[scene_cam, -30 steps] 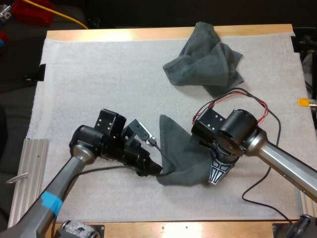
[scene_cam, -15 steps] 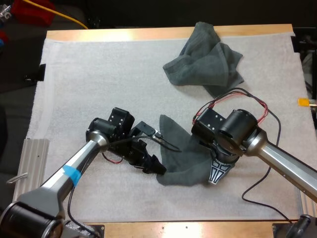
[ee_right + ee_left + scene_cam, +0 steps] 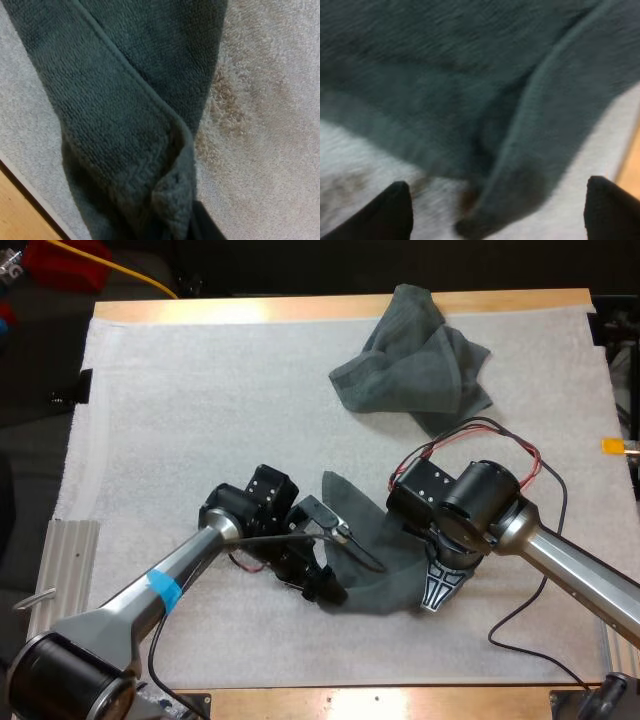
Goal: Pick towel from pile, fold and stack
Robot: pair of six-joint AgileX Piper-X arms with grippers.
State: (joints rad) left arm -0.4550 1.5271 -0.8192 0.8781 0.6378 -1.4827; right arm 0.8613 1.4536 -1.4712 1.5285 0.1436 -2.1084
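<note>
- Room first: the white mat (image 3: 200,400) is wide open across its left half and the middle. The table (image 3: 300,308) shows as a wooden strip along the far and near sides.
- The near towel (image 3: 375,550) hangs from the right gripper over the near-middle of the mat, between the two arms and well clear of every mat edge.
- The left gripper (image 3: 338,565) sits at that towel's left edge. Its fingers (image 3: 395,212) stand wide apart with the towel's hemmed corner lying loose between them, not pinched.
- The right gripper (image 3: 437,590) is raised at the towel's near right corner. In the right wrist view a folded hem bunches right up against a black finger, so it looks clamped on the cloth.
- In the way: both wrists crowd the same towel from either side, with hardly any gap between them.
- A crumpled towel (image 3: 420,365) sits at the far right of the mat, reaching over the far edge onto the wooden strip and close to the right arm.
- Count: two towels and two grippers — both grippers on the near one.
</note>
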